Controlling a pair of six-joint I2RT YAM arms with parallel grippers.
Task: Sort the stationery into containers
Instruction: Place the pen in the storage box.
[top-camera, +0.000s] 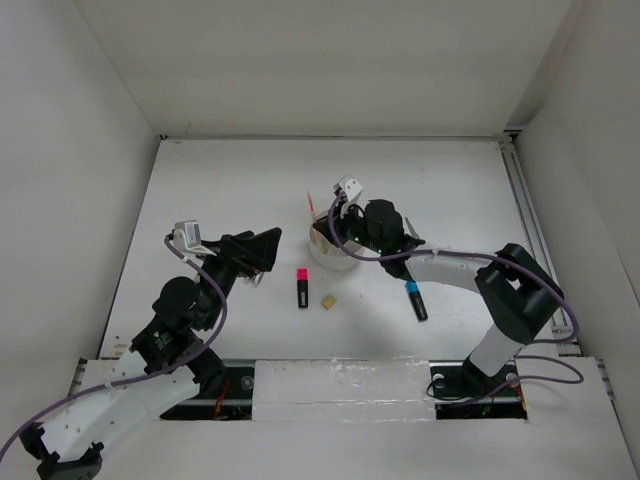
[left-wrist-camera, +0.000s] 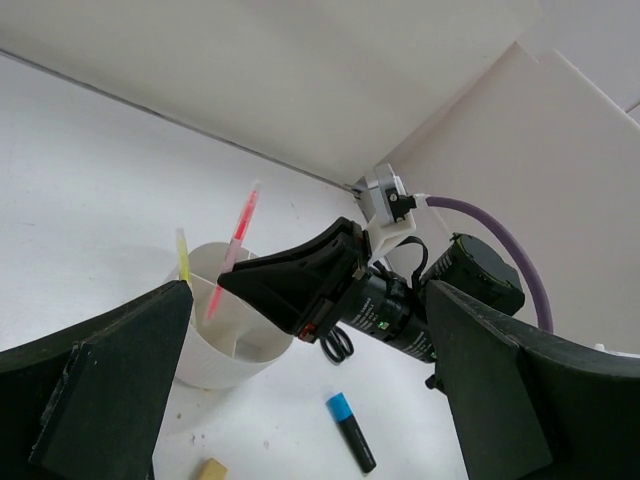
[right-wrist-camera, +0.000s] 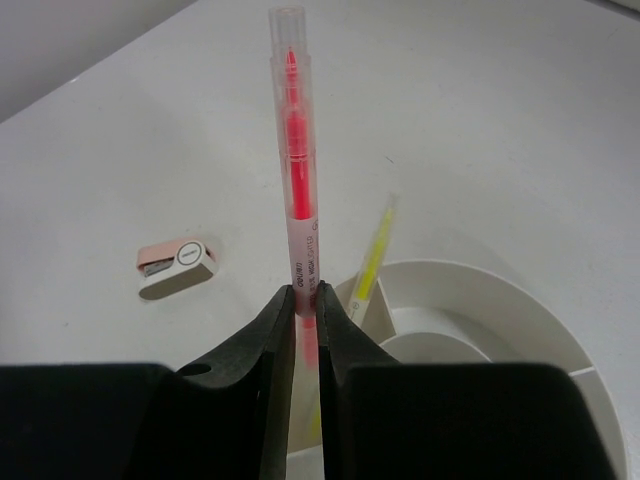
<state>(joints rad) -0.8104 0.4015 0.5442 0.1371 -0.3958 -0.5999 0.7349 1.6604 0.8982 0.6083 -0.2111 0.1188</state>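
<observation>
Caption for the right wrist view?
Right gripper holds the pink pen at the white organizer, beside the yellow pen inside.

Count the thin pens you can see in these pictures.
2. The pink pen is clamped in the right gripper over the white organizer; the yellow pen stands tilted inside the organizer. The arms may hide others.

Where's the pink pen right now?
In the right wrist view, the pink pen stands upright, pinched in the right gripper at the white organizer's rim, just left of the yellow pen.
</observation>
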